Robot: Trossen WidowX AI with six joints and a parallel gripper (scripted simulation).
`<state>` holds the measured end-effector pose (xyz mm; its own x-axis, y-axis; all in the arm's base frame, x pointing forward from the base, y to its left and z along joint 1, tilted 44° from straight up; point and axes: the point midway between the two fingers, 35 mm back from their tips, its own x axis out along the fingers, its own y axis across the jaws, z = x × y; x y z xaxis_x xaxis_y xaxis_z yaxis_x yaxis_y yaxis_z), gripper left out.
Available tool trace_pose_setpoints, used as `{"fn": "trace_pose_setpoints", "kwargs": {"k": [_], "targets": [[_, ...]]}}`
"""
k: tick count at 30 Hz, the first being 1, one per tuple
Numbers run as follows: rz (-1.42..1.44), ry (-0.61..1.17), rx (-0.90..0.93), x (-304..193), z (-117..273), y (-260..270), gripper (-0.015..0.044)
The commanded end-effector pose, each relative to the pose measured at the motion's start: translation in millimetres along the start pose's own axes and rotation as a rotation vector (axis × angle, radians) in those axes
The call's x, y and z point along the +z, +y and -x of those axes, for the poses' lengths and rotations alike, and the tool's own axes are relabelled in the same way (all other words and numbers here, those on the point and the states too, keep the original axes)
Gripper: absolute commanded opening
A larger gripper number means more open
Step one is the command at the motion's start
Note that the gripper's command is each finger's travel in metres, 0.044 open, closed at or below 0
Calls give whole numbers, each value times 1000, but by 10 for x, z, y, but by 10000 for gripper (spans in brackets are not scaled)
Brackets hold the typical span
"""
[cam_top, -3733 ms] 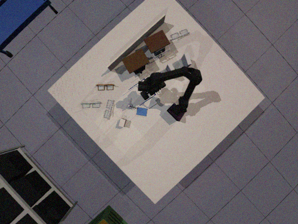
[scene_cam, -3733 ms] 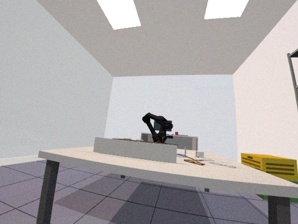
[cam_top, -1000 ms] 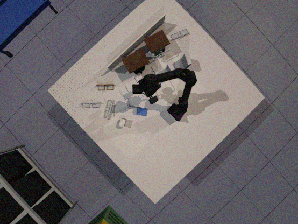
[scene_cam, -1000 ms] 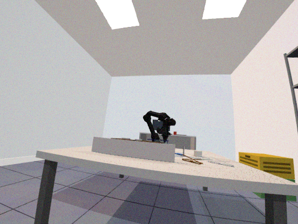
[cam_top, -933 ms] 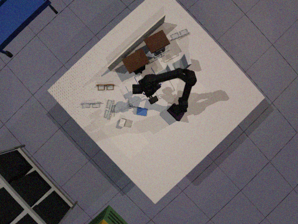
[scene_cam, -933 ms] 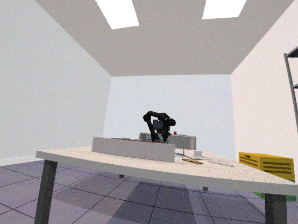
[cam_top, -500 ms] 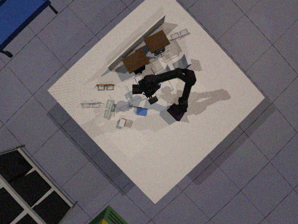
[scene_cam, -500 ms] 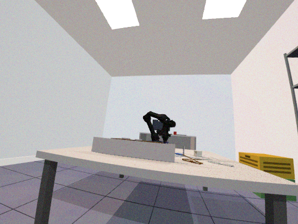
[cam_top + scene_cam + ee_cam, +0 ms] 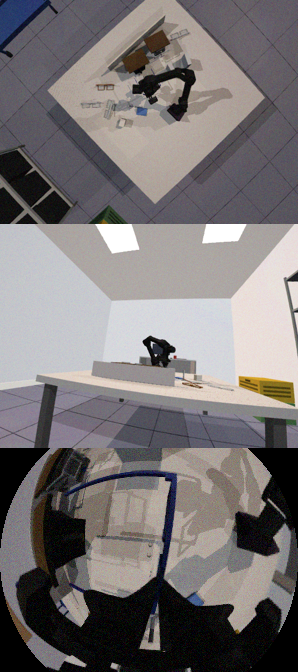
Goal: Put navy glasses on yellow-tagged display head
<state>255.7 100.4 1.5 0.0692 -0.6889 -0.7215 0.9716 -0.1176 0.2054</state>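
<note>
My gripper is shut on the navy glasses, at the lower part of the long front bar. One temple runs left from the bar's upper end in the wrist view. The glasses are held in front of the two display heads, mostly hidden under the arm in the top view; thin navy temple ends show on the heads' side. From above, the heads show as a nearer brown-topped head and a farther brown-topped head. I cannot tell which bears the yellow tag. Noses and ears are hidden.
A low upright panel stands behind the heads. Orange-brown glasses, grey glasses, a blue item and a white block lie toward the left. Pale glasses lie beside the farther head.
</note>
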Motion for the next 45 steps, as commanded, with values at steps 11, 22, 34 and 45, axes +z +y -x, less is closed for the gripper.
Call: {"fn": "trace_pose_setpoints", "kwargs": {"k": [11, 22, 34, 45], "targets": [[6, -5, 2, 5, -29, 130, 0], [6, -5, 3, 7, -28, 307, 0], [5, -6, 4, 9, -28, 503, 0], [4, -6, 5, 10, -27, 683, 0]]}}
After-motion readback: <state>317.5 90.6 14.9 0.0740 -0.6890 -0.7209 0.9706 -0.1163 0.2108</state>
